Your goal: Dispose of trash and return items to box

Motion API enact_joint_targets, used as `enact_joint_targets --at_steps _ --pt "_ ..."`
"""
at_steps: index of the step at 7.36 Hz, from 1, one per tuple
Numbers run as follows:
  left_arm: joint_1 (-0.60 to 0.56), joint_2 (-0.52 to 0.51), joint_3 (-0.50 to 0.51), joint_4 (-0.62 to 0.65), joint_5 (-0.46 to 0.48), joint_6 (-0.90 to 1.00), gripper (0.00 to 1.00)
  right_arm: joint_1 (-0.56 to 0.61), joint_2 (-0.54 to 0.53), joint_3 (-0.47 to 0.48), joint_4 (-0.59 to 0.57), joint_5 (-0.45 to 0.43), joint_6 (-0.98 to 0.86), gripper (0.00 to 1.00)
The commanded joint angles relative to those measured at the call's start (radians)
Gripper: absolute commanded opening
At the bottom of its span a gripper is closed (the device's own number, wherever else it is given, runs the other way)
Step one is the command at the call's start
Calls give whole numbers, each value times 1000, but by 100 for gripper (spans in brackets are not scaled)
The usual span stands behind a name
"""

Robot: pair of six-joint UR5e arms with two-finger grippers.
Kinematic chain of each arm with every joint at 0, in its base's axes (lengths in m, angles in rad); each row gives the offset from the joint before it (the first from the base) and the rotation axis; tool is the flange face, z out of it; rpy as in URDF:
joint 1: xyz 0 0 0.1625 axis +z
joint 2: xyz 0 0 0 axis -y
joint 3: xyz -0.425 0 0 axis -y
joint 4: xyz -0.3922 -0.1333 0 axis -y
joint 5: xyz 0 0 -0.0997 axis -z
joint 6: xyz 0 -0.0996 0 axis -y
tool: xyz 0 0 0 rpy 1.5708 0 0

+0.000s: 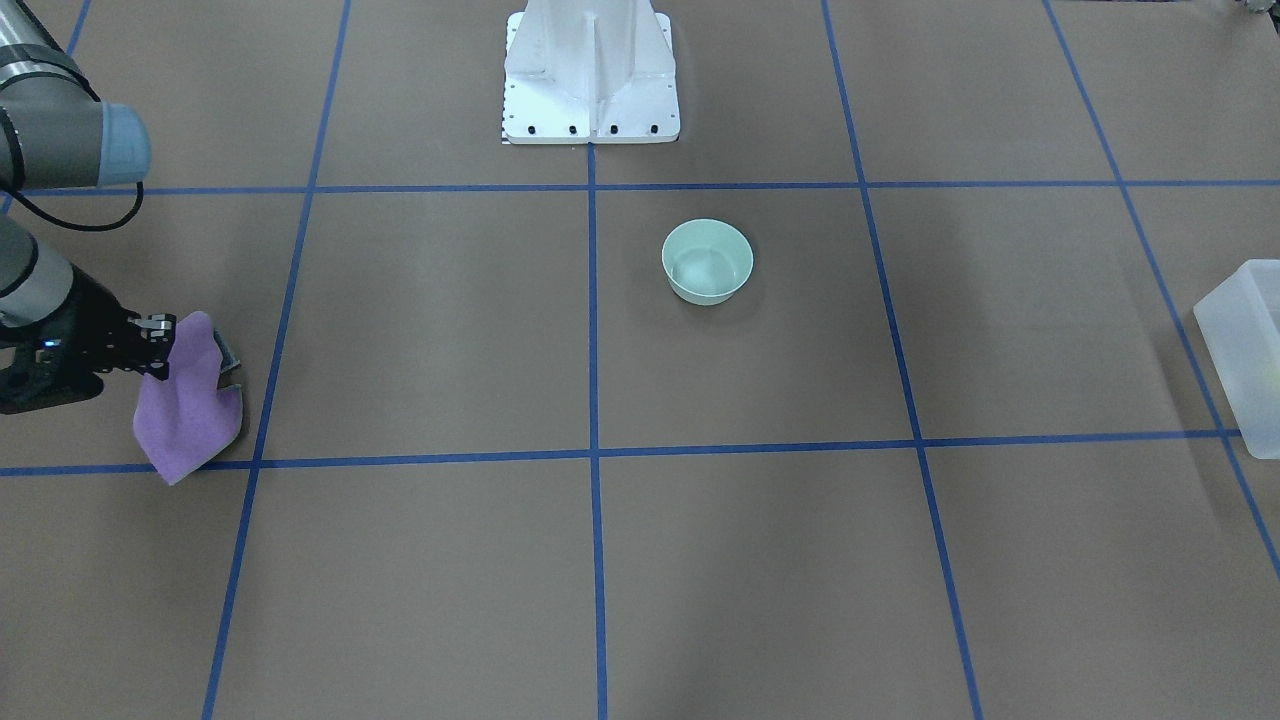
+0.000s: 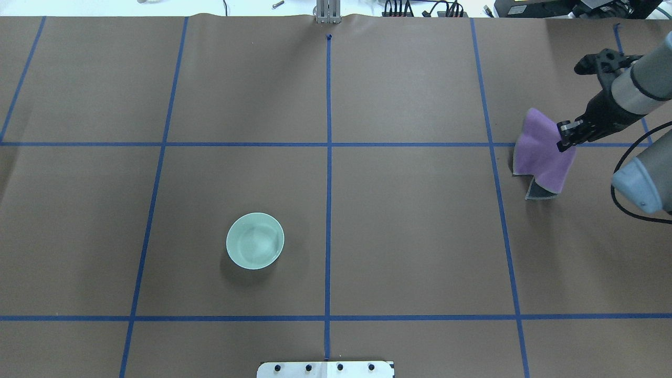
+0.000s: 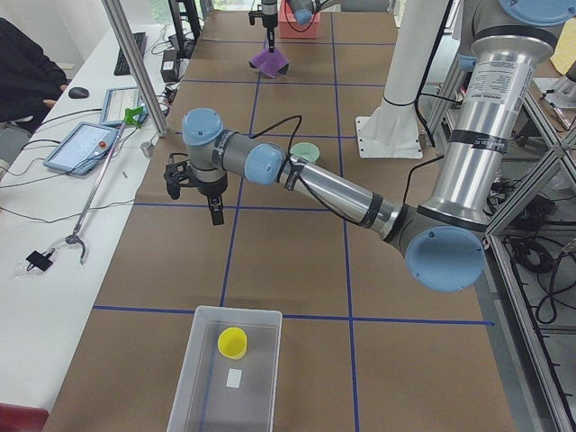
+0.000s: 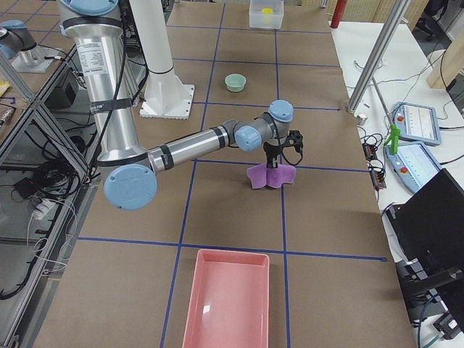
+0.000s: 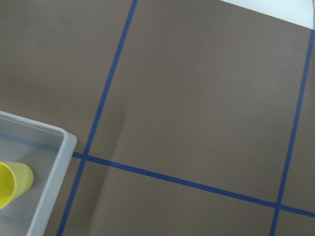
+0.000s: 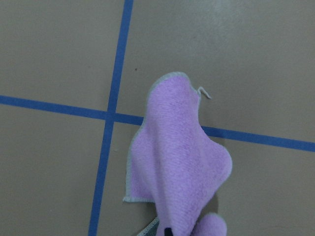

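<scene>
Nearest, toward the table's right end: I am holding my right arm out from the pedestal (image 1: 592, 75), forearm running nearly level over the brown paper (image 2: 409, 236), wrist turning the right pincer (image 2: 566, 140) straight down. Its fingers are pinching together on the top of a purple cloth (image 2: 541, 152). The cloth is hanging in folds, long way pointing down, lower corner showing over a blue tape line (image 1: 420, 460). I cannot tell whether it is touching the paper.

Further along, just out from the pedestal: the mint bowl (image 2: 255, 241) is sitting upright, mouth facing up, well apart from both pincers.

Beyond it, my left arm is stretching nearly level the other way, left pincer (image 3: 196, 200) pointing down above the paper. Apart or together: cannot tell from that side view.

Farthest, at the left end: the box (image 3: 189, 364) is sitting with its long axis running along the table. The yellow cup (image 3: 232, 342) is sitting inside it, near the end toward the bowl; upright or tipped, cannot tell.
</scene>
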Motion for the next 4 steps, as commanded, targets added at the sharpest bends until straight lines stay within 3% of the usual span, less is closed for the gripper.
enact_joint_targets --at_steps 1,2,4 --pt "199 0 -27 -235 49 -359 98 122 -44 82 -44 27 -4 0" --pt "321 0 -41 -338 131 -523 98 171 -46 135 -143 27 -18 0" --pt "469 -6 -90 -374 208 -644 98 297 -46 198 -351 27 -241 0"
